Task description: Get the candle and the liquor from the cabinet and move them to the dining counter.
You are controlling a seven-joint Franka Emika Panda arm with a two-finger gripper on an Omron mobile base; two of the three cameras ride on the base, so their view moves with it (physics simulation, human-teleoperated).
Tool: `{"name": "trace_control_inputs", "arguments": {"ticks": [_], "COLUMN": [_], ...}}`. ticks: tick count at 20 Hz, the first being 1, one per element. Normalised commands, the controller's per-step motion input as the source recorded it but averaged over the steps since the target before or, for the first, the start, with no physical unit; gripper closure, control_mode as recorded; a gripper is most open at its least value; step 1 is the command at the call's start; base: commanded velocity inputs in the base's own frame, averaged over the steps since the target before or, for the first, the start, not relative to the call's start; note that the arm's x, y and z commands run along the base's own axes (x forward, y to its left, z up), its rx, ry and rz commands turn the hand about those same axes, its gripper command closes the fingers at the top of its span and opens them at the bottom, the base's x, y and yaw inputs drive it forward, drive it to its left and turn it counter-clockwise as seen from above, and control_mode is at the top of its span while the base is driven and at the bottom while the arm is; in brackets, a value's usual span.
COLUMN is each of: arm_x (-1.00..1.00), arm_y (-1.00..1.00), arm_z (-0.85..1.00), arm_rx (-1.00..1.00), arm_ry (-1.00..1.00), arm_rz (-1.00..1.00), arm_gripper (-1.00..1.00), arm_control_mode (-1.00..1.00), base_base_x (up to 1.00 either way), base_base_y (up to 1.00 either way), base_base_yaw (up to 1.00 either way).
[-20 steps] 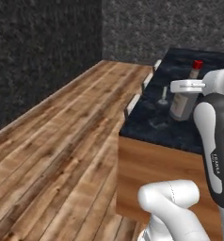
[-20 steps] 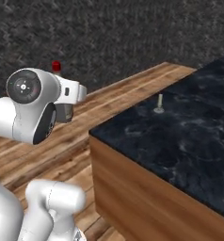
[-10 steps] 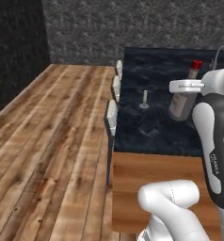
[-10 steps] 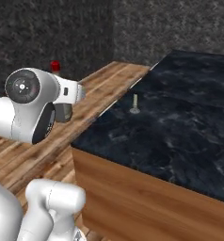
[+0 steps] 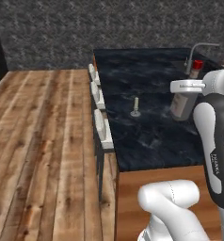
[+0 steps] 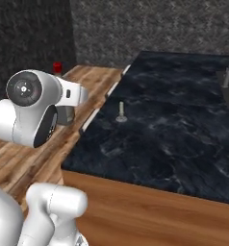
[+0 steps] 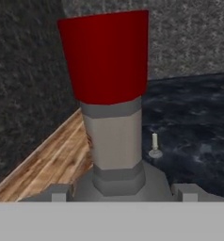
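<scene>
Two fingers of the gripper clamped on the shoulder of the bottle, red cap up, candle upright on the black marble counter ahead, white stools beyond.

Both base views look forward and down from behind the arm, left and right, sharing the dining counter and candle. The hand view sits close against the liquor neck, facing the counter's top.
</scene>
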Motion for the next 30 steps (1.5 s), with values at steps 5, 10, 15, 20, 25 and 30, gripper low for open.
{"name": "trace_control_inputs", "arguments": {"ticks": [5,10,15,20,25,30], "arm_x": [0.00,0.00,0.00,0.00,0.00,0.00], "arm_y": [0.00,0.00,0.00,0.00,0.00,0.00], "arm_z": [0.00,0.00,0.00,0.00,0.00,0.00], "arm_rx": [0.00,0.00,0.00,0.00,0.00,0.00], "arm_ry": [0.00,0.00,0.00,0.00,0.00,0.00], "arm_rz": [0.00,0.00,0.00,0.00,0.00,0.00], "arm_gripper": [1.00,1.00,1.00,1.00,1.00,1.00], "arm_control_mode": [1.00,1.00,1.00,1.00,1.00,1.00], "base_base_x": [0.57,0.51,0.53,0.41,0.00,0.00], "base_base_y": [0.30,0.23,0.14,0.14,0.01,0.00], "base_base_yaw": [-0.36,-0.17,-0.05,-0.02,0.00,0.00]}}
